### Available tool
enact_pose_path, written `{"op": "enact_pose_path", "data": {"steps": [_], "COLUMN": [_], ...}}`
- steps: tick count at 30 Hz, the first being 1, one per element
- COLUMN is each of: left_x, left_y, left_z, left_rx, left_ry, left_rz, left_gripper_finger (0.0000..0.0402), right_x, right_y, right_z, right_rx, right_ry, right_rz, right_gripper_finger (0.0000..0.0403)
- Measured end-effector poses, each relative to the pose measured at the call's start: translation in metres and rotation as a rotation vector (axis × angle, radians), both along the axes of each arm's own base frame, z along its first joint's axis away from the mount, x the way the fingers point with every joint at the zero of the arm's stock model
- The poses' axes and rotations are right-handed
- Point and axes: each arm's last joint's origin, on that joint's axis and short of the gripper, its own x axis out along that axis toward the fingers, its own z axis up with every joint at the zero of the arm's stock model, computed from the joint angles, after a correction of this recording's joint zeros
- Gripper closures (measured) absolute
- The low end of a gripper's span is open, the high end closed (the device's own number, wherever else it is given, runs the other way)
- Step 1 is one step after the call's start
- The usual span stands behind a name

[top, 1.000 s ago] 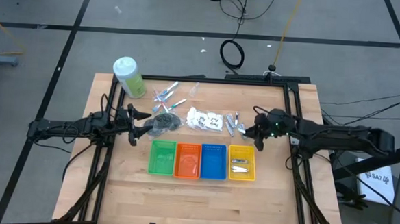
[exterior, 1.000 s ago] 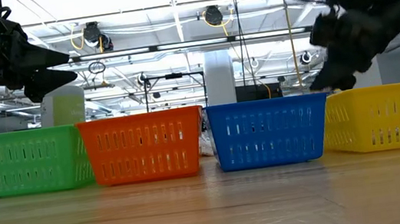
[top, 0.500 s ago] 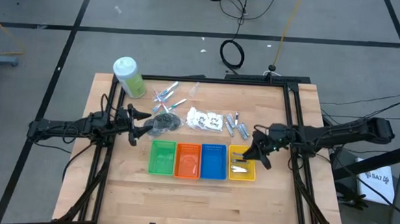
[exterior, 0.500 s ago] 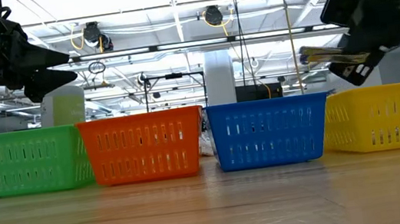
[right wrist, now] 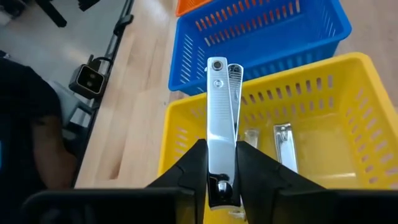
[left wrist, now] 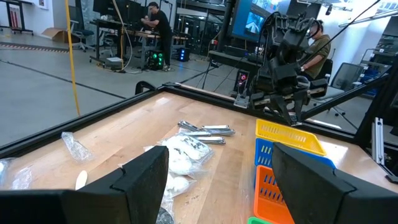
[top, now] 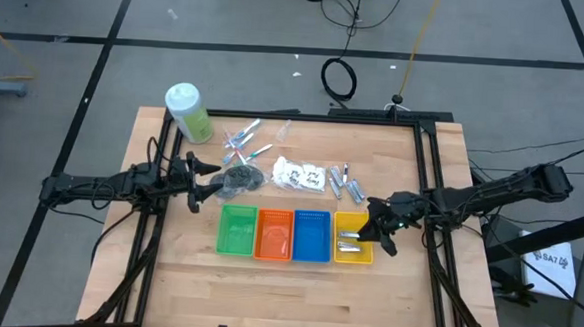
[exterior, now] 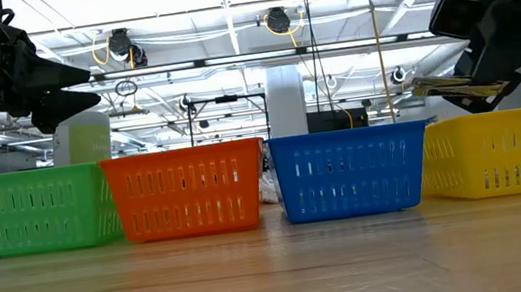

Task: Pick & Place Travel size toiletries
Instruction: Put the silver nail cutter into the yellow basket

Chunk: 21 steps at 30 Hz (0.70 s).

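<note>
Right gripper [right wrist: 219, 163] holds a silver nail clipper [right wrist: 219, 118] above the yellow bin [right wrist: 348, 99], ready to drop it.

Fingers are pinched shut on the clipper; two more lie inside. Next it should open. Left gripper [top: 199, 182] waits spread wide, empty, near the pile.

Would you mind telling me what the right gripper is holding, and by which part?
The right gripper holds a silver nail clipper by one end, above the yellow bin. The left gripper holds nothing.

Overhead cam is looking straight down at the whole table [top: 286, 283]. Low cam is sitting at tabletop level, facing the bins up close. Both wrist cams are catching the yellow bin [right wrist: 323, 124] too.
</note>
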Motion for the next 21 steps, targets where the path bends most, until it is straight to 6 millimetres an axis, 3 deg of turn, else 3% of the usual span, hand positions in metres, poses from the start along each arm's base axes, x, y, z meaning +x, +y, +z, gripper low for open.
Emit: {"op": "enact_pose_path", "data": {"steps": [15, 21], "left_x": [0.000, 0.000], "left_y": [0.000, 0.000], "left_z": [0.000, 0.000], "left_rx": [0.000, 0.000], "left_ry": [0.000, 0.000], "left_rz": [0.000, 0.000], "left_gripper_finger": [0.0121, 0.0121], "right_x": [0.000, 0.006], "right_y": [0.000, -0.004], "right_z": [0.001, 0.011], "right_rx": [-0.006, -0.046], "right_ry": [-0.011, -0.153], "right_rz": [0.003, 0.009], "right_gripper_finger": [0.0277, 0.0264]}}
